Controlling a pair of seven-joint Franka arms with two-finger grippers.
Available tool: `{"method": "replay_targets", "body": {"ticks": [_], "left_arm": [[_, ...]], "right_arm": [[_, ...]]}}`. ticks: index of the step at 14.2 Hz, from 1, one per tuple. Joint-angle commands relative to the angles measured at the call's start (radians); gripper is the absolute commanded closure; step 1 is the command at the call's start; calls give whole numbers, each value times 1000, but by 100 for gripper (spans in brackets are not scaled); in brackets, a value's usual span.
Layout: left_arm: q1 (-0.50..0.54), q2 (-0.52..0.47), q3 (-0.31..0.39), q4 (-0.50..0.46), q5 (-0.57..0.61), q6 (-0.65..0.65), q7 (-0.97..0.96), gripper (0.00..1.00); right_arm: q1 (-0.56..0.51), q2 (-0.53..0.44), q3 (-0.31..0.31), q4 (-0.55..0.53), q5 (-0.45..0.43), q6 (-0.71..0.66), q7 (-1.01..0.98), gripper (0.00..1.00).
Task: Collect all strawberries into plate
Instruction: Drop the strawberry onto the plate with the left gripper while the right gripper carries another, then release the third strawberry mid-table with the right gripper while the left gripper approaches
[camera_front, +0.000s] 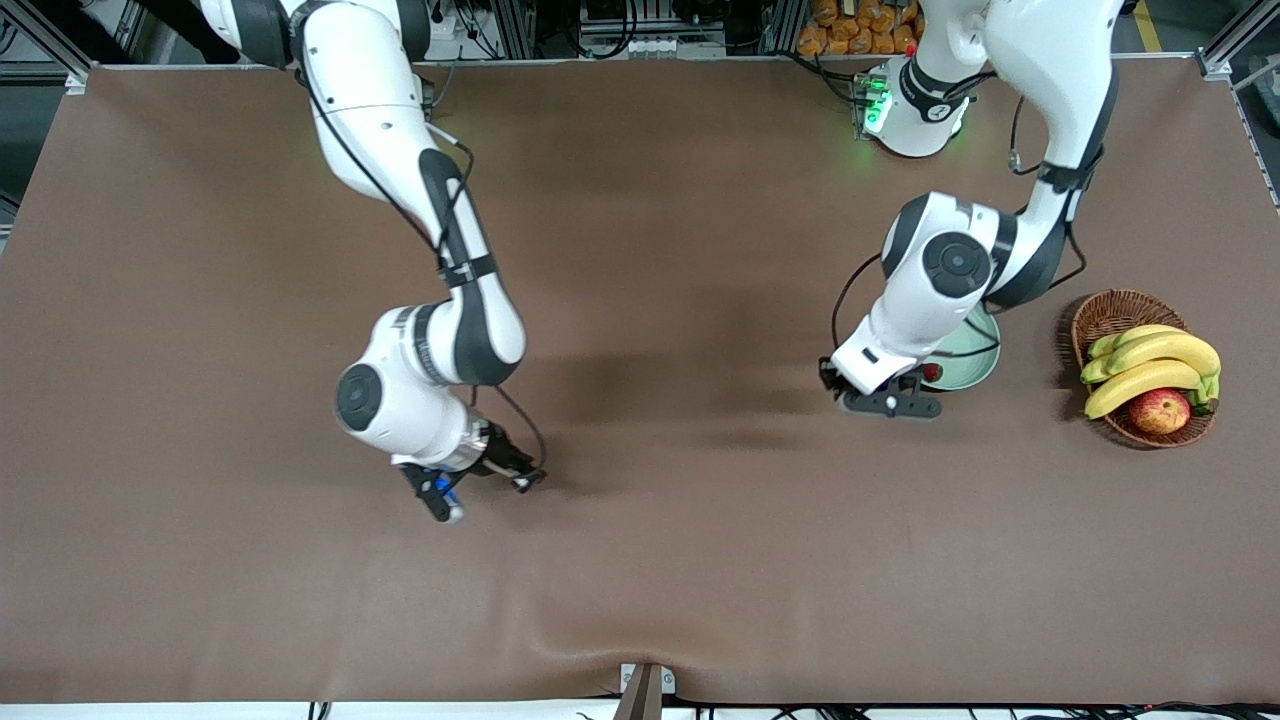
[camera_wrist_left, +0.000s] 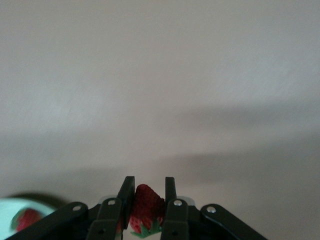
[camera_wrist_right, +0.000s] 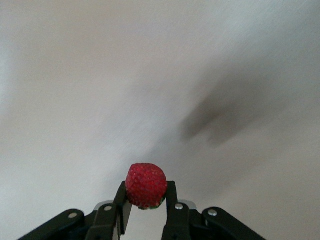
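The fingers of the left gripper are clamped on a strawberry, its green top toward the wrist, and the gripper hangs at the rim of the plate, over the surface just beside it. A second strawberry lies in the plate; in the front view a red berry shows at the plate's rim next to the left arm. The right gripper pinches the third strawberry between its fingers, and it is over the bare middle of the surface, toward the right arm's end and well apart from the plate. The plate sits toward the left arm's end of the surface. Just beside it, closer to that end's edge, a wicker basket holds bananas and an apple.
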Motion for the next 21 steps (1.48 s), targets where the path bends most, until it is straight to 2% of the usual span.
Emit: {"method": "replay_targets", "body": {"ticks": [1, 3, 7, 9, 10, 11, 12, 13, 14, 15, 17, 21], "left_arm": [[38, -99, -10, -138, 26, -6, 36, 100], [102, -121, -15, -196, 26, -5, 72, 100], [148, -125, -13, -249, 26, -6, 141, 100], [178, -116, -13, -252, 26, -6, 184, 89], [191, -115, -12, -252, 26, -6, 213, 75], [207, -107, -12, -250, 26, -6, 238, 41], [225, -101, -13, -244, 26, -5, 252, 0], [234, -90, -13, -237, 26, -5, 254, 0], [233, -89, -13, -224, 26, -5, 252, 0], [225, -87, -13, -211, 26, -6, 248, 0], [208, -83, -18, -185, 26, -6, 234, 0], [153, -24, -36, -68, 14, -6, 231, 0]], "right_arm": [[-4, 17, 100, 21, 16, 162, 65, 94], [2, 17, 163, 19, 13, 249, 85, 94], [106, 40, 177, 18, 13, 322, 181, 94], [156, 81, 177, 24, 14, 393, 232, 92], [168, 109, 179, 47, 16, 428, 243, 92], [171, 132, 180, 70, 16, 435, 255, 90], [171, 152, 182, 96, 16, 435, 266, 82], [171, 163, 182, 110, 16, 435, 271, 65], [173, 164, 182, 113, 14, 435, 271, 35], [183, 165, 182, 113, 11, 436, 271, 0], [193, 163, 180, 110, 5, 445, 268, 0], [177, 111, 157, 81, -6, 435, 255, 0]]}}
